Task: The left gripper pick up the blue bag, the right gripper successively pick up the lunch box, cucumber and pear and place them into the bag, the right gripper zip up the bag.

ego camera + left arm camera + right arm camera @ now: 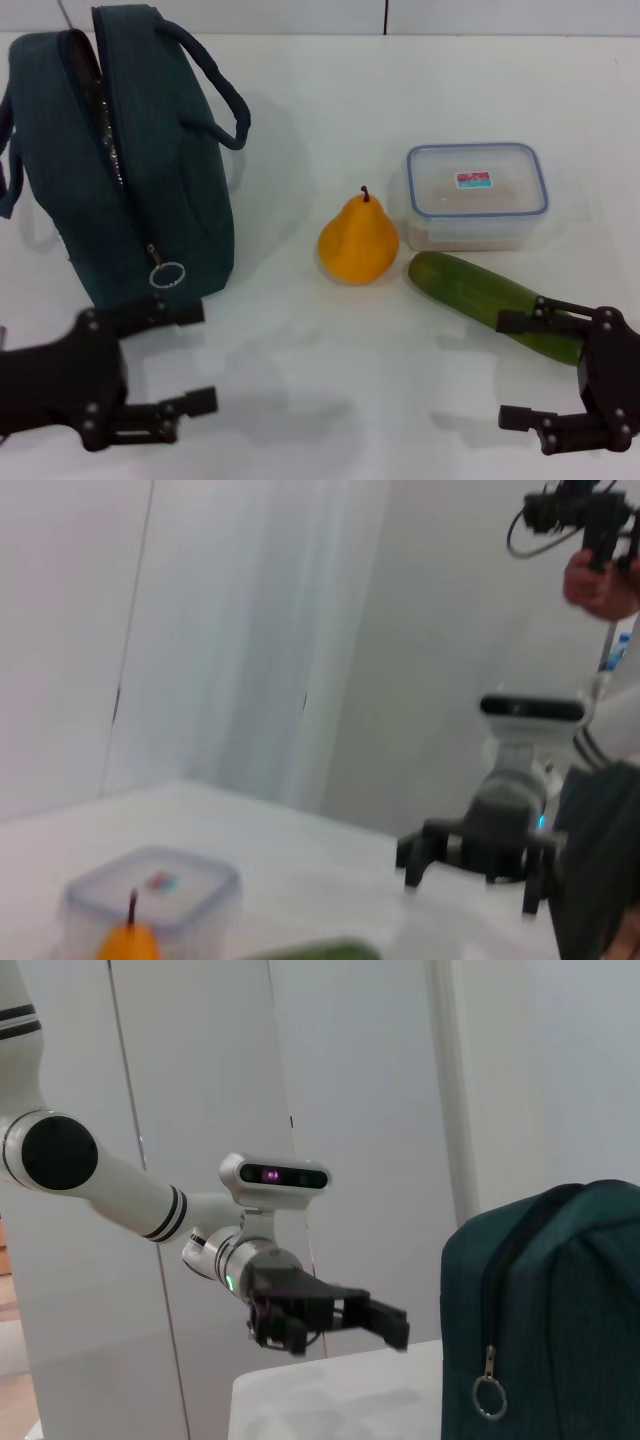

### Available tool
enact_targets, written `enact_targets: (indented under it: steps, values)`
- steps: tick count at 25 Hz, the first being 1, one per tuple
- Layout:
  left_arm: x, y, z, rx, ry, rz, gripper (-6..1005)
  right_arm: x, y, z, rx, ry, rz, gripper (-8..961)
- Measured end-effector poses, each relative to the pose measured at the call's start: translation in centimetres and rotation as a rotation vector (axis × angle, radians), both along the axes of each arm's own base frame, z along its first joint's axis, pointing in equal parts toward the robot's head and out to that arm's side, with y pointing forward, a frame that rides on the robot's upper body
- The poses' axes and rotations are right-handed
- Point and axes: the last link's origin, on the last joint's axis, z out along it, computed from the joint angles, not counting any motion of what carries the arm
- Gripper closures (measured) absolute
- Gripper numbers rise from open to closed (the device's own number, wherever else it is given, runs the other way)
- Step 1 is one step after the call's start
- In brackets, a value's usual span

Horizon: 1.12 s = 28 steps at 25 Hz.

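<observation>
My left end effector (185, 355) hung low over the near edge of the counter (300, 390), its two fingers spread apart and holding nothing, just in front of the blue bag (120, 150). The bag stood upright at the far left, zip open along the top, its ring pull (167, 272) dangling toward me and one loop handle (215, 95) arching off to the right. To take it well, I judged I should go for a handle or the open rim rather than the slack side panel, so the mouth stayed wide for loading. My right end effector (520, 370) waited at the near right, fingers likewise apart and empty, just beside the cucumber (480, 295). The pear (358, 243) stood between bag and cucumber, and the lunch box (477, 195) sat closed behind the cucumber, nothing yet in the bag. The counter was plain white and glossy; white panelled walls closed the room behind it.
</observation>
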Motion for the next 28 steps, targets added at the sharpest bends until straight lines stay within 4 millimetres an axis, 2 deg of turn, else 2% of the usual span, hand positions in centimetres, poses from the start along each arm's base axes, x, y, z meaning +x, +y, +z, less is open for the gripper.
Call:
enact_targets:
  steps: [4, 8, 15, 16, 17, 18, 21, 24, 28]
  values:
    - [0.3, 0.0, 2.3, 0.112, -0.090, -0.005, 120, 0.0, 0.1, 0.0, 0.004, -0.002, -0.004, 91]
    - [0.4, 1.3, 5.4, 0.268, -0.189, 0.058, 121, 0.1, 0.1, 0.1, 0.012, 0.000, -0.013, 92]
    - [0.1, 5.7, 11.2, 0.448, -0.353, 0.262, 121, 0.3, 0.5, -0.1, 0.028, -0.016, -0.034, 93]
    - [0.1, 6.8, 12.0, 0.454, -0.352, 0.309, 121, 0.3, 0.6, -0.1, 0.031, -0.018, -0.035, 93]
    - [0.1, 6.8, 12.0, 0.454, -0.352, 0.309, 121, 0.4, 0.7, -0.2, 0.033, -0.020, -0.036, 93]
    - [0.0, 9.1, 13.6, 0.459, -0.327, 0.406, 122, 0.4, 0.8, -0.2, 0.037, -0.026, -0.040, 93]
    - [-0.1, 11.6, 15.1, 0.448, -0.290, 0.525, 122, 0.4, 1.2, -0.2, 0.048, -0.036, -0.041, 93]
    - [0.3, 13.3, 16.3, 0.408, -0.242, 0.612, 122, 0.2, 1.5, 0.0, 0.058, -0.030, -0.037, 93]
    - [1.1, 14.4, 17.6, 0.345, -0.137, 0.745, 122, 0.1, 1.8, 0.4, 0.086, -0.016, -0.039, 94]
